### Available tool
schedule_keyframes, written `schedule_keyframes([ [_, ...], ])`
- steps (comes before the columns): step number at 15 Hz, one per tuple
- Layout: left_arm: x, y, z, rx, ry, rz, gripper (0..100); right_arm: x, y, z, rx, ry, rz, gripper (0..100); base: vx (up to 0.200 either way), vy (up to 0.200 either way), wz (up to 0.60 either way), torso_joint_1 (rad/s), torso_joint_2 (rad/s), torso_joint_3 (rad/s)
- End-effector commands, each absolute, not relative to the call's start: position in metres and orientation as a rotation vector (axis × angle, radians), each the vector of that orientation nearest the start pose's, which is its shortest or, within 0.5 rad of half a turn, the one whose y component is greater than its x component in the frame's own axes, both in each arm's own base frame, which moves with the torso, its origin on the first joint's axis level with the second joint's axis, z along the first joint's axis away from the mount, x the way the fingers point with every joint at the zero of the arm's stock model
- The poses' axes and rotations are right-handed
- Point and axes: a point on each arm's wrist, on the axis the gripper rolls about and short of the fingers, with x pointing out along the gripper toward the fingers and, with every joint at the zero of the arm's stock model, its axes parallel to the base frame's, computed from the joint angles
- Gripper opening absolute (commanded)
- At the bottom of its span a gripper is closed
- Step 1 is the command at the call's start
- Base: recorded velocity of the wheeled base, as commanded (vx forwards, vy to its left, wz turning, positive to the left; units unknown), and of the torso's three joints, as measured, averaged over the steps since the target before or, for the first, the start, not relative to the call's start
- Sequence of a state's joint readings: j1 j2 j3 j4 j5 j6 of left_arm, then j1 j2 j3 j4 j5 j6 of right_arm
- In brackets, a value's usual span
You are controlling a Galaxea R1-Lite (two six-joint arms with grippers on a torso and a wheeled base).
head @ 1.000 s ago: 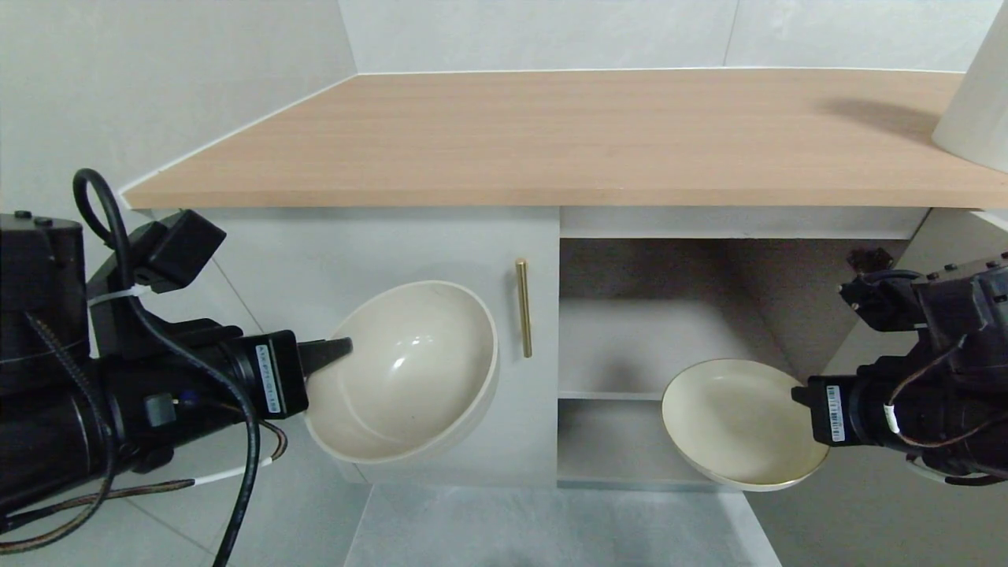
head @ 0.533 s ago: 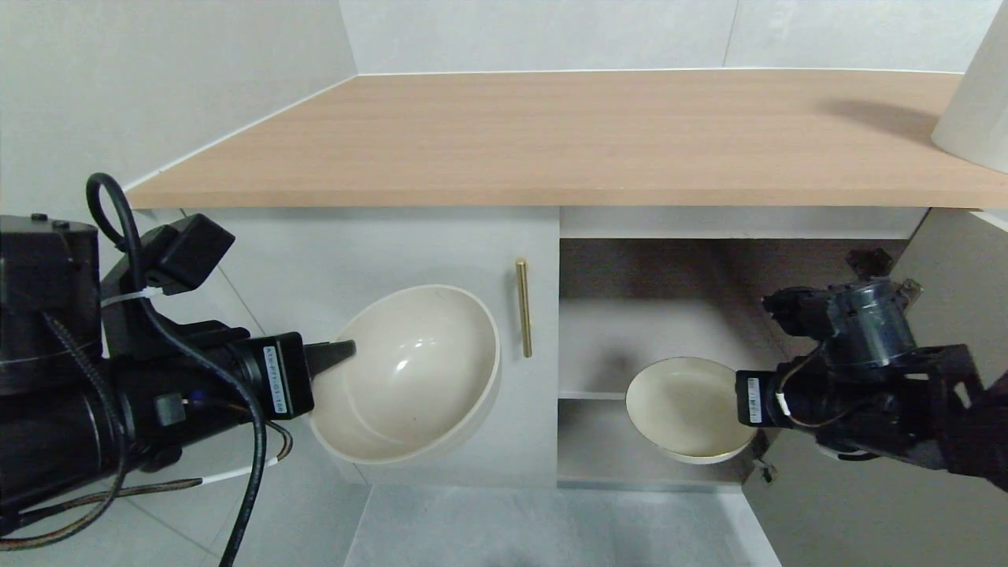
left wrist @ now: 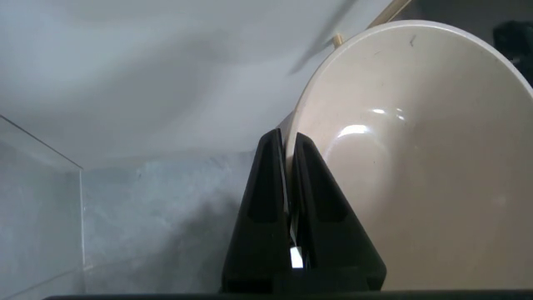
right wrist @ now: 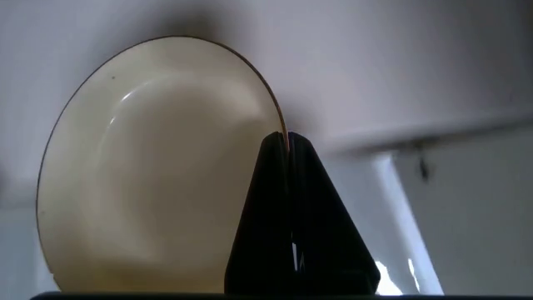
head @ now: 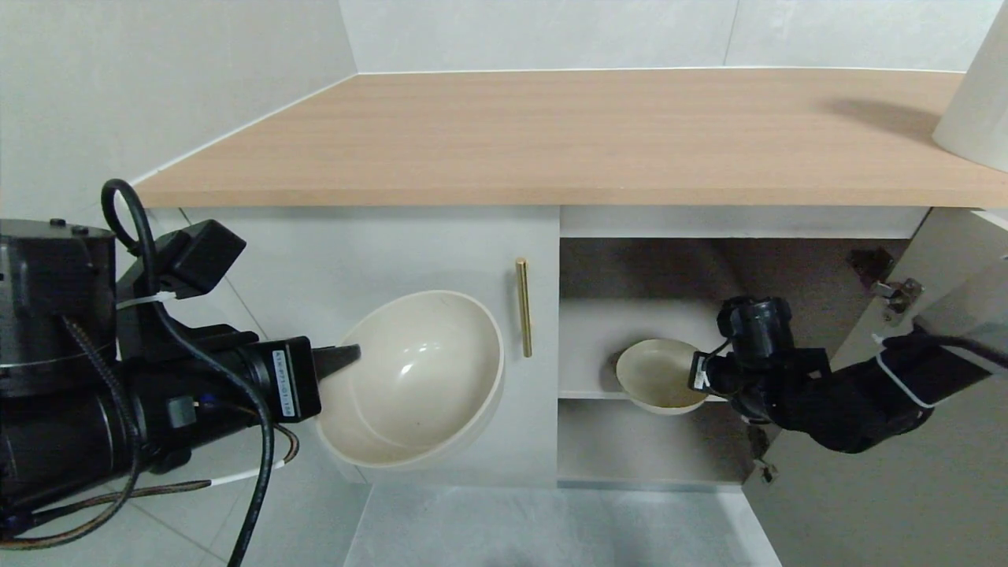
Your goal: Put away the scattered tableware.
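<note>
A large cream bowl hangs in front of the closed left cabinet door, held by its rim in my left gripper, which is shut on it. In the left wrist view the bowl sits pinched between the black fingers. A smaller cream plate is inside the open right cabinet compartment, over the middle shelf, with my right gripper shut on its rim. The right wrist view shows the plate clamped at its edge by the right gripper.
A wooden countertop spans the cabinet, with a white rounded object at its far right. A gold bar handle is on the closed door. The open right door with its hinge stands beside my right arm. Grey floor lies below.
My right arm has carried the plate leftward and deeper into the open cabinet, down towards the shelf. The left gripper with the bowl has drifted slightly right and down.
</note>
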State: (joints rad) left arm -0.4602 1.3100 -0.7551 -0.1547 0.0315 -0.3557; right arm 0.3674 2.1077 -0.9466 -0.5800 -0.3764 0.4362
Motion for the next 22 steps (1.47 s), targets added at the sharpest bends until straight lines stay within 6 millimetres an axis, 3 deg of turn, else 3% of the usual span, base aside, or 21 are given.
schedule_keyframes([
  [1,0.185,-0.091,0.221,-0.246,0.465,-0.346,0,0.380,0.121,0.038,0.205,0.529,-0.191,0,0.000,0.000,0.00,0.000,0.00,0.000],
  [7,0.186,-0.092,0.219,-0.244,0.474,-0.346,0,0.415,0.114,0.022,0.213,0.461,-0.305,0,0.000,0.000,0.00,0.000,0.00,0.000],
  [14,0.186,-0.091,0.219,-0.245,0.475,-0.347,0,0.425,0.113,0.035,0.299,0.404,-0.322,0,0.000,0.000,0.00,0.000,0.00,0.000],
  [15,0.186,-0.091,0.219,-0.246,0.477,-0.348,0,0.424,0.112,0.037,0.301,0.401,-0.321,100,0.000,0.000,0.00,0.000,0.00,0.000],
  [17,0.186,-0.092,0.218,-0.251,0.488,-0.381,0,0.419,0.111,0.055,0.317,0.372,-0.311,100,0.000,0.000,0.00,0.000,0.00,0.000],
  [19,0.192,-0.097,0.216,-0.251,0.511,-0.403,0,0.396,0.110,0.092,0.341,0.342,-0.256,100,0.000,0.000,0.00,0.000,0.00,0.000],
  [20,0.198,-0.101,0.213,-0.247,0.528,-0.405,0,0.376,0.115,0.115,0.351,0.350,-0.173,100,0.000,0.000,0.00,0.000,0.00,0.000],
  [22,0.207,-0.115,0.199,-0.220,0.590,-0.420,0,0.314,0.130,0.164,0.355,0.449,0.079,100,0.000,0.000,0.00,0.000,0.00,0.000],
])
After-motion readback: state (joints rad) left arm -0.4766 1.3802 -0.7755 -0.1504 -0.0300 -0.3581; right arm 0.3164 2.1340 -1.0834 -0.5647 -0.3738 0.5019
